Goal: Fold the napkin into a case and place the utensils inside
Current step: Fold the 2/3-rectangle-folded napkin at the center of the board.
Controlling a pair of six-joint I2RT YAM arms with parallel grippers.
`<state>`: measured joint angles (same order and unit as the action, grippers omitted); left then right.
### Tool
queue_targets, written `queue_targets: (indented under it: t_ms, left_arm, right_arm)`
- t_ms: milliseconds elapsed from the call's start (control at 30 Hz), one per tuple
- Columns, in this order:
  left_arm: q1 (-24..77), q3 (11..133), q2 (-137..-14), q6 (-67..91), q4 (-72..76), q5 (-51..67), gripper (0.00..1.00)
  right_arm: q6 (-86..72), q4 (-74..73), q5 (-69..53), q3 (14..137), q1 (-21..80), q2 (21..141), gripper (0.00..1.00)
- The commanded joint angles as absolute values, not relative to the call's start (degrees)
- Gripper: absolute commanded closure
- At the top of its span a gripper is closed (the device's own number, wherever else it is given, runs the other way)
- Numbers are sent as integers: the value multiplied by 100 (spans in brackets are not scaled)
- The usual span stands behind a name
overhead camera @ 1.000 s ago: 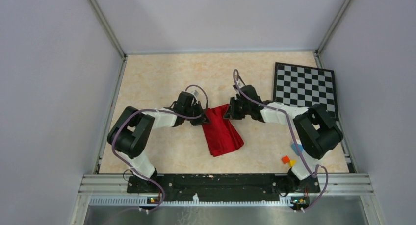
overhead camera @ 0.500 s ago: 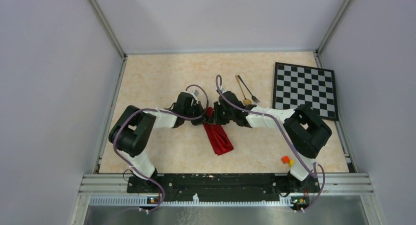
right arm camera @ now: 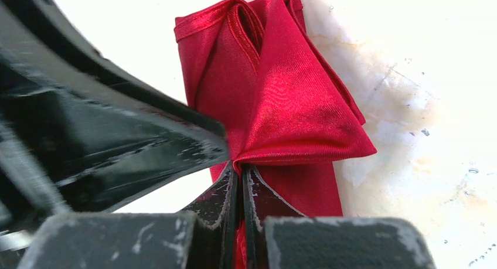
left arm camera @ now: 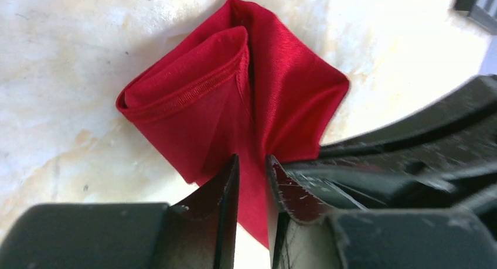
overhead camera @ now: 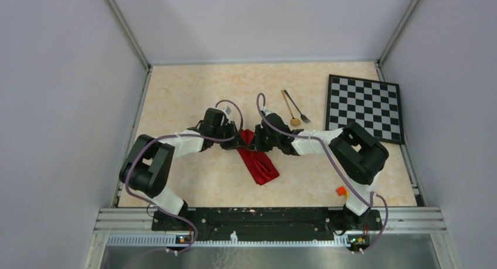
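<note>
Napkin (overhead camera: 258, 166) lies folded narrow, centre of the table (overhead camera: 187, 99), spoon (overhead camera: 289, 109) and fork (overhead camera: 299, 111) at its one o'clock. Right tool (right arm camera: 240, 166) pinches its top fold tight; left tool (left arm camera: 252, 160) stands narrowly parted around that fold.

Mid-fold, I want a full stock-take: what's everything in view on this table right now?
deep-red soft cloth napkin: one, red, folded narrow, table centre, its far end between both tools.
slim gold-coloured spoon: one, gold, beyond the napkin.
slim dark metal fork: one, dark, beside the spoon, board side.
black-and-white checkered board: one, far right corner.
small orange block: one, orange, near right edge.
beige marbled table: one, under everything.
left tool: one, black, narrow gap at the napkin, grip unclear.
right tool: one, black, shut on the napkin.
</note>
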<state>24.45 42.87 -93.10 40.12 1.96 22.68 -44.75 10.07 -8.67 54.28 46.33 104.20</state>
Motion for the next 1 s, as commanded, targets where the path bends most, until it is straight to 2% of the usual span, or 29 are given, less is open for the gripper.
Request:
queue_targets:
  t_ms: [0,100,233,433,700,967]
  left_arm:
    - [2247,4586,-8647,3769,-386,2554,72]
    - [1993,4520,-8444,3735,-477,2536,71]
    - [1683,4541,-8663,3808,-440,2870,76]
    - [1652,4585,-8565,3833,-435,2922,71]
    - [1160,4348,-8506,4083,-596,2381,73]
    - [-83,3759,-8191,4319,-408,3061,74]
  right_arm:
    - [-4344,1342,-832,5472,4658,10547,100]
    - [-4231,1271,-803,5505,4671,10558,100]
    - [-3969,1139,-521,5547,4823,10574,100]
    - [-3494,752,-36,5860,5207,10809,100]
    - [-2771,-739,1574,6614,5701,11061,100]
    - [-1522,-1367,3221,7395,6410,11697,98]
